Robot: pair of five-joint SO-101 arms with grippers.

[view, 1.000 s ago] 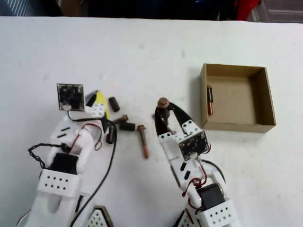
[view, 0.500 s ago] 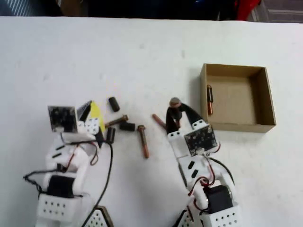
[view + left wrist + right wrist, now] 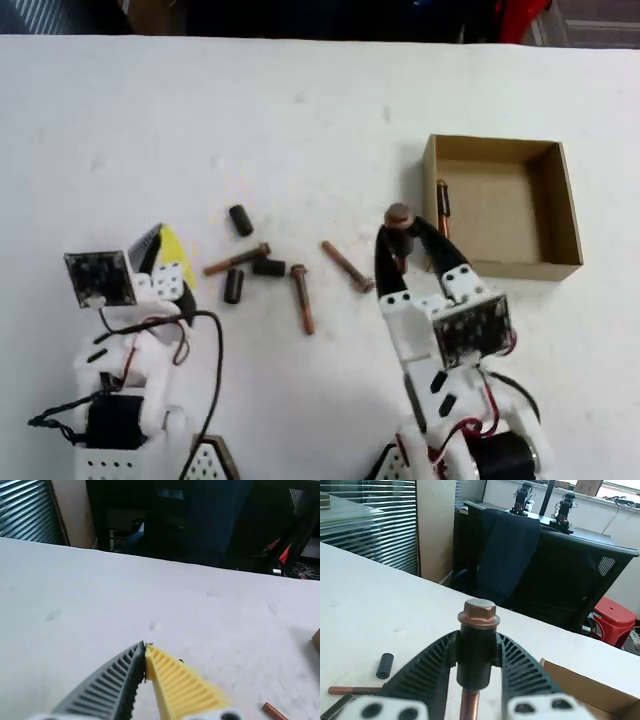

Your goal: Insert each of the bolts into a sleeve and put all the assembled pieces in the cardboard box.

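Jaws of right gripper point(image 3: 477, 641) tight on sleeved bolt point(image 3: 478, 616); left gripper point(image 3: 144, 646) jaws seemingly together.

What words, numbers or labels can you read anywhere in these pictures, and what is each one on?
None is readable. The cardboard box is plain; the loose bolts and sleeves show no marks; any print on the arms' circuit boards is too small to read.
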